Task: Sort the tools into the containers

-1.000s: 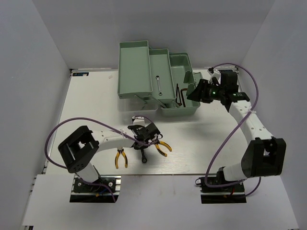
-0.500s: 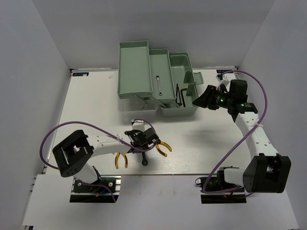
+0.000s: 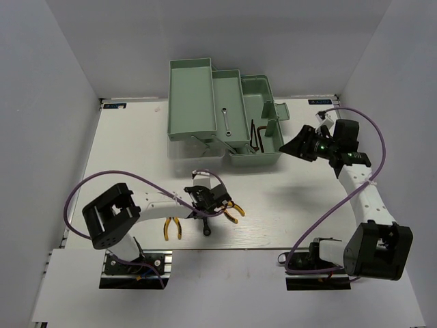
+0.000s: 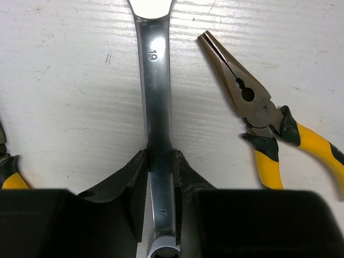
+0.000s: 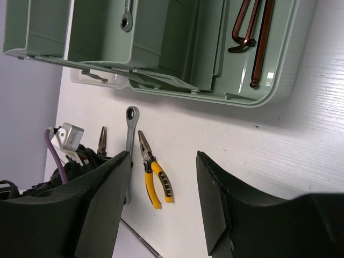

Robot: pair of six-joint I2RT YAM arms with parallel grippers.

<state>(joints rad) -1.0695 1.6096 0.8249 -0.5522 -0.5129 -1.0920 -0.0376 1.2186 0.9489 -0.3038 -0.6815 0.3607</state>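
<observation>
The long wrench [image 4: 156, 102] lies near the front of the table [image 3: 130, 143], between the two yellow-handled pliers. One pair [image 4: 263, 115] is just beside it, and the other [image 4: 6, 172] only peeks in at the left edge of the wrist view. The left gripper [image 4: 159, 161] is clamped on the wrench's shank, low toward the ring end, with a finger [image 4: 134, 185] pressed against each side. We cannot tell whether the wrench is already off the surface or flat on it.

We judge the sorting about half done. The short wrench [image 3: 227, 121] sits in the middle tray of the pale green toolbox [image 3: 190, 96], and the hex keys [image 3: 258, 135] lie in its right-hand compartment. Three tools are not yet in the box: the long wrench and both pliers.

The left arm reaches low from its base across the near part of the table, its wrist turned down over the wrench. The right arm stretches up along the right side. The right gripper [image 3: 295, 145] hangs in the air just beside the toolbox's right end, well apart from the tools on the table. Its jaws stand wide apart with nothing between them, and its camera looks back over the box.
</observation>
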